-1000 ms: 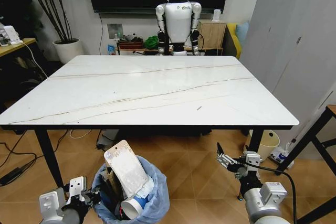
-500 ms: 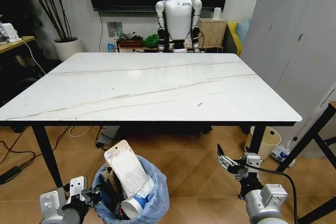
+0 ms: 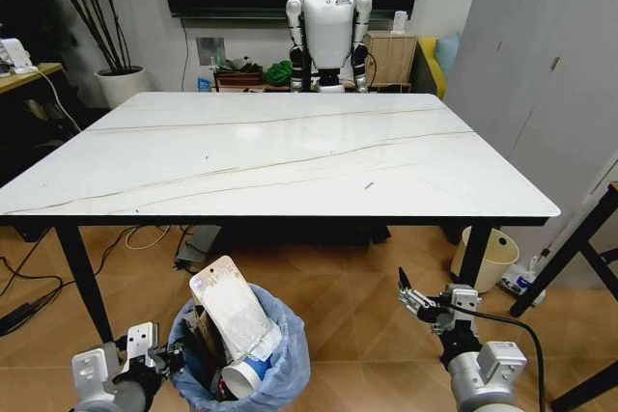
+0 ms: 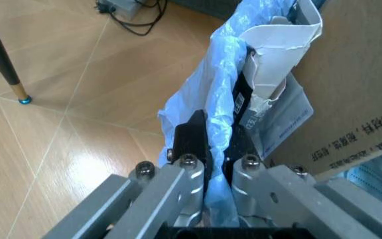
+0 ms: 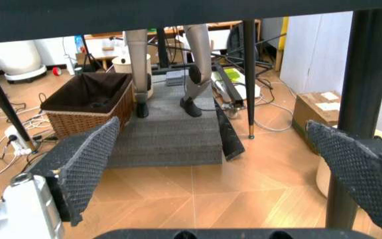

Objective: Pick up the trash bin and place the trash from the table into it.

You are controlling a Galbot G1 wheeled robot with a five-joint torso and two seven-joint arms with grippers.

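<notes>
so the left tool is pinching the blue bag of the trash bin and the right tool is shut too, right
Not quite. The left tool is pinching the blue bag of the trash bin, but the right tool is open: the right wrist view shows its pads spread wide apart, holding nothing.

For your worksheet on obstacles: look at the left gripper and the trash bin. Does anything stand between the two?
Nothing visible does. The left gripper is shut on the blue bag at the rim of the trash bin, which already holds the trash. The right gripper hangs open, low beside the table.
</notes>
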